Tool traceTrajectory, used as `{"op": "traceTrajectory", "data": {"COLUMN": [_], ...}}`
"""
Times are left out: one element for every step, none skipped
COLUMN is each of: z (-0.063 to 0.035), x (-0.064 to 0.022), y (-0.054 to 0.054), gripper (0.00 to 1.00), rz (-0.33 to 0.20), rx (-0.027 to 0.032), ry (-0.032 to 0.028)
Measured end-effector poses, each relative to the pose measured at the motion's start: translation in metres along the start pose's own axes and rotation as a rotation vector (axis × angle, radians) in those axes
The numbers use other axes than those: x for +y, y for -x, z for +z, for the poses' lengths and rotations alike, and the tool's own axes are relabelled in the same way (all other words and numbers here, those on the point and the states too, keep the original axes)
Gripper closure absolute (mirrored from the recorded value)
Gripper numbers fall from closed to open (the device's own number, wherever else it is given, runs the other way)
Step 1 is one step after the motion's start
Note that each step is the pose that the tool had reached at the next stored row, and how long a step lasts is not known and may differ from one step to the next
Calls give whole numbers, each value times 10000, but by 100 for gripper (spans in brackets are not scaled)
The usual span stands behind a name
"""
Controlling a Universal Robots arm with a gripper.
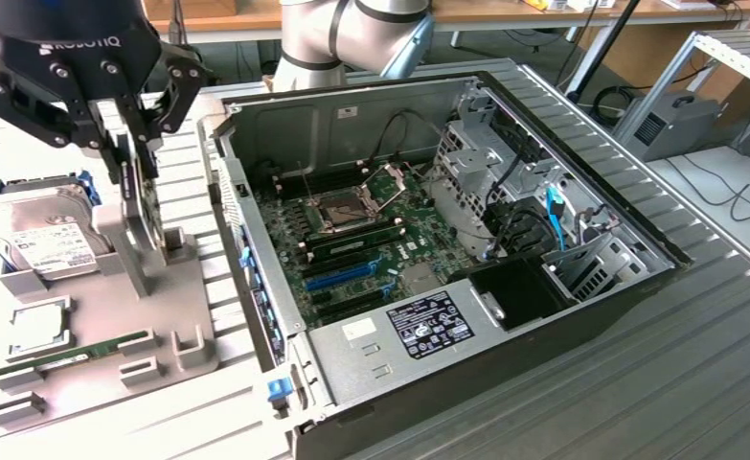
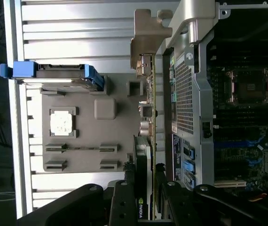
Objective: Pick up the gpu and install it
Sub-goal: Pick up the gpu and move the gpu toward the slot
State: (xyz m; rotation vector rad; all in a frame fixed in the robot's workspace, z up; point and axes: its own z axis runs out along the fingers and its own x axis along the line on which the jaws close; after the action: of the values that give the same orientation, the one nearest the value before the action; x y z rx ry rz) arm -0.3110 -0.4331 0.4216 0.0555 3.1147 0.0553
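The gpu [image 1: 141, 225] stands on its edge directly under the claw [image 1: 132, 180], its lower part down among the posts of the grey fixture tray [image 1: 209, 383]. The claw is clamped on its upper edge; in the wrist view the card [image 2: 143, 150] sits squeezed between the black fingers [image 2: 124, 197], one on each face. This upright pose seems to be on purpose; the tray offers the card edge-up so that the claw can take it from above, and the connector edge already points downward for a slot. I cannot tell if the card rests in the tray or is raised a little, because the posts cover its lower edge. Its silver end bracket [image 2: 148, 37] appears at the end farther from the fingers. On the side of the claw away from the case lie the hard drive [image 1: 42, 235], a processor chip [image 1: 38, 331] and a memory stick [image 1: 75, 356], each in its own pocket; on the other side, just beside the claw, is the open computer case [image 1: 477, 335] with its motherboard [image 1: 349, 249]. The upper body of the claw is cut off by the frame.
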Motion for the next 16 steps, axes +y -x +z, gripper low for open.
{"op": "traceTrajectory", "data": {"z": [-22,-43,-52,-56,-56,-57,-57,-57,-57,-57,-59,-58,-60,-64,-68,-72], "x": [1,1,2,2,2,2,2,2,2,2,3,3,3,3,4,5], "y": [0,1,1,1,1,1,2,2,2,2,5,10,15,23,33,48], "gripper": [73,73,73,73,73,73,73,73,73,73,73,73,73,73,73,73], "rz": [-2,-4,-5,-6,-6,-6,-7,-7,-7,-6,-6,-7,-7,-7,-6,-7], "rx": [0,0,-1,-1,-1,0,0,0,0,1,2,2,3,2,1,0], "ry": [0,0,0,1,1,0,0,0,0,0,-2,-1,-2,-1,-1,1]}}
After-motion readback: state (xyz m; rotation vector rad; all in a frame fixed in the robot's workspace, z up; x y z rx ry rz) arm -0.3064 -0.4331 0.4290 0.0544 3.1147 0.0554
